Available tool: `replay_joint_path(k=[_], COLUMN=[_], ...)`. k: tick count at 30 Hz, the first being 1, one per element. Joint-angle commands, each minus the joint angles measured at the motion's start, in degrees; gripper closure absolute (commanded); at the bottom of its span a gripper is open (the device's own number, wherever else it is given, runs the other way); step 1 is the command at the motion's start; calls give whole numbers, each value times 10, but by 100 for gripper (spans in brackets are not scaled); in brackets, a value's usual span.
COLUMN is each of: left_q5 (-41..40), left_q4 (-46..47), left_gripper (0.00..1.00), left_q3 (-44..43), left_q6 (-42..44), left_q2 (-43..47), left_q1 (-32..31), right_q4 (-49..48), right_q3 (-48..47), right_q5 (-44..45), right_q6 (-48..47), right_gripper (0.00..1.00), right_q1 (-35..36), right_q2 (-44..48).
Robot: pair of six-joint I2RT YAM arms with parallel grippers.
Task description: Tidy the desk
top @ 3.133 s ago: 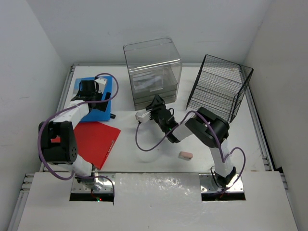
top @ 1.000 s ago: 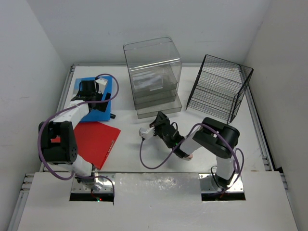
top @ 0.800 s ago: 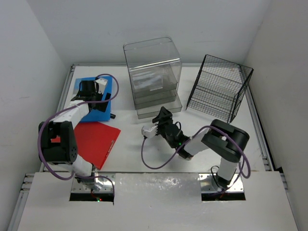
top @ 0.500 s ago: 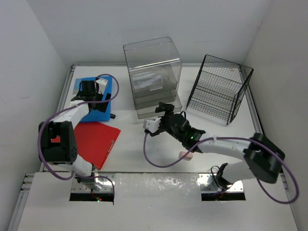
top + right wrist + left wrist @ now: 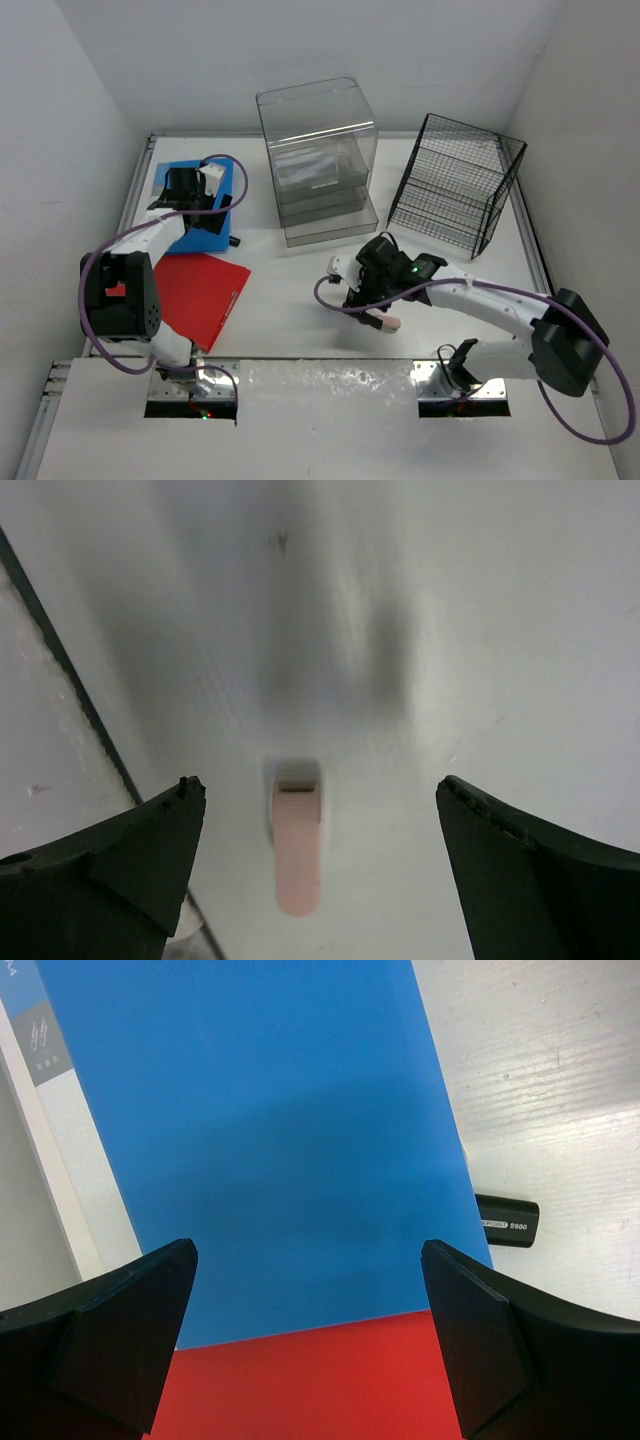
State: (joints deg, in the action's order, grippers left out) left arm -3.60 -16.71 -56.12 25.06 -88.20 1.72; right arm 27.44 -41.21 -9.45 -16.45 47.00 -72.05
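Where the top view looks down, desk point(image 5: 280, 335): white, railed at its edges, bearing everything else.
Top, left gripper point(image 5: 197, 187): far left, over the blue folder point(image 5: 190, 228); how its jaws stand is unclear from here.
Top, red folder point(image 5: 203, 288): on the near side of the blue folder, meeting it.
Top, stick point(image 5: 235, 241): small, black, just right of the blue folder.
Top, box point(image 5: 318, 160): clear, far centre, with the rack point(image 5: 455, 185) to its right.
Top, right gripper point(image 5: 368, 292): near centre, just beside the pink eraser point(image 5: 386, 322).
Left wrist, left gripper point(image 5: 308, 1300): jaws wide apart, holding nothing. The blue folder lies between the fingers point(image 5: 120, 1325), the red folder nearer, and the stick sits on bare desk to the right.
Right wrist, right gripper point(image 5: 320, 785): jaws wide apart, gripping nothing. The eraser lies on the desk between the fingers, touching neither. The picture is blurred.
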Motion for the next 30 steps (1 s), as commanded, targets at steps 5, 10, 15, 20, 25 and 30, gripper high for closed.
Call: replay_joint_path(k=[5, 10, 15, 20, 25, 30], left_q5=[13, 7, 4, 3, 2, -1], left_q4=[4, 5, 6, 6, 6, 6], left_gripper=[6, 6, 6, 6, 6, 6], left_q3=[-2, -2, -1, -2, -2, -2], left_q6=[0, 2, 3, 3, 3, 3], left_q2=[16, 19, 18, 17, 16, 15], left_q1=[7, 7, 7, 7, 7, 7], right_q4=[70, 90, 126, 126, 102, -52], right_q3=[-4, -25, -52, -55, -75, -88], right_q5=[54, 80, 107, 111, 43, 47], right_q6=[77, 83, 76, 65, 14, -48], right_gripper=[7, 10, 28, 63, 91, 99], right_q1=[0, 0, 0, 1, 6, 9], right_q2=[-80, -143, -194, -197, -144, -55])
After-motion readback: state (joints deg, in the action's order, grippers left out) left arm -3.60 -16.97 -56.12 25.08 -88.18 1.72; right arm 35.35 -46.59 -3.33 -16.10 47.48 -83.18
